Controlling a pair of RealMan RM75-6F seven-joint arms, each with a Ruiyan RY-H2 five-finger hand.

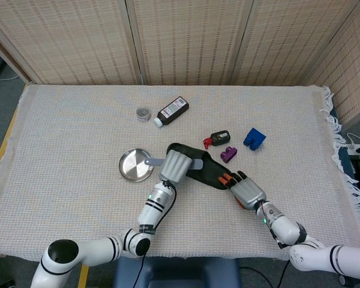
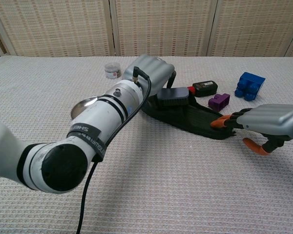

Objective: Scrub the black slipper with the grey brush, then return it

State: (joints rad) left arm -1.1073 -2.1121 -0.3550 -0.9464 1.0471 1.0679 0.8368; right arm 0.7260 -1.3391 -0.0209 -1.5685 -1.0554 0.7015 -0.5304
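Note:
The black slipper [image 1: 213,173] lies slantwise in the middle of the table, toe end to the far left. My left hand [image 1: 176,166] grips the grey brush [image 2: 172,96] and holds it bristles down on the slipper's [image 2: 198,119] strap. In the head view that hand covers most of the brush. My right hand [image 1: 247,192] lies at the slipper's heel end, its orange fingertips [image 2: 219,123] touching the heel edge and its fingers spread, holding nothing.
A round metal plate [image 1: 134,165] lies left of the slipper. Behind it are a brown bottle [image 1: 171,111] and a small jar [image 1: 143,112]. Close behind the slipper sit a black and red device [image 1: 218,138], a purple block [image 1: 228,154] and a blue block [image 1: 254,138].

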